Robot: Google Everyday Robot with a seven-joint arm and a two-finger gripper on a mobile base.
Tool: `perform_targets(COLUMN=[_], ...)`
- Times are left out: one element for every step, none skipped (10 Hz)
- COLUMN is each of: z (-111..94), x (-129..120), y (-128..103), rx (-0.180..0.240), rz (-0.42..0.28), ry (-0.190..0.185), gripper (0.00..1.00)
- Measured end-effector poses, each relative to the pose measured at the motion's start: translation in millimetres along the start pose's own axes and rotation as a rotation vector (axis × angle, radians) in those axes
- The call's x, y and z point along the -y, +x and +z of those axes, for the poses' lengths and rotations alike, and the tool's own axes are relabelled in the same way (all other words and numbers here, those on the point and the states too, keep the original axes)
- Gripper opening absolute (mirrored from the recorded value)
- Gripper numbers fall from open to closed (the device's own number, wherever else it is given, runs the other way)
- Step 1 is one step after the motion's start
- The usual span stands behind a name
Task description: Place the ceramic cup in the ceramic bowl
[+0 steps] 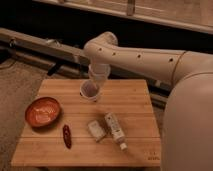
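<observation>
The white ceramic cup (89,93) hangs tilted in my gripper (96,83), which is shut on it, above the back middle of the wooden table (130,100). The orange-brown ceramic bowl (43,111) stands on the table's left side, to the left of the cup and nearer the front. The bowl holds nothing. My white arm reaches in from the right and bends down over the table's back edge.
A red chili pepper (66,136) lies in front of the bowl. A small pale packet (96,129) and a white tube with a cap (115,130) lie at the front middle. A dark rail and floor run behind the table.
</observation>
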Motion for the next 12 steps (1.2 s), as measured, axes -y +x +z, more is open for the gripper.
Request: perform_targets(z=[-5, -7, -9, -10, -10, -10, -10, -10, -10, -10, -10, -10], x=[-13, -22, -37, -43, -42, -40, -40, -41, -41, -41, -40, -40], y=[-2, -3, -7, -10, -9, -8, -8, -9, -9, -9, -9, -9], rx=[0.000, -0.002, -0.002, 0.000, -0.002, -0.003, -0.002, -0.002, -0.002, -0.002, -0.002, -0.002], rz=[-0.051, -0.085, -0.138, -0.156, -0.155, -0.151, -0.151, -0.153, -0.153, -0.152, -0.151, -0.151], ry=[0.012, 0.020, 0.024, 0.021, 0.023, 0.024, 0.025, 0.023, 0.023, 0.023, 0.023, 0.023], gripper=[0.00, 0.00, 0.00, 0.00, 0.00, 0.00, 0.00, 0.00, 0.00, 0.00, 0.00, 0.00])
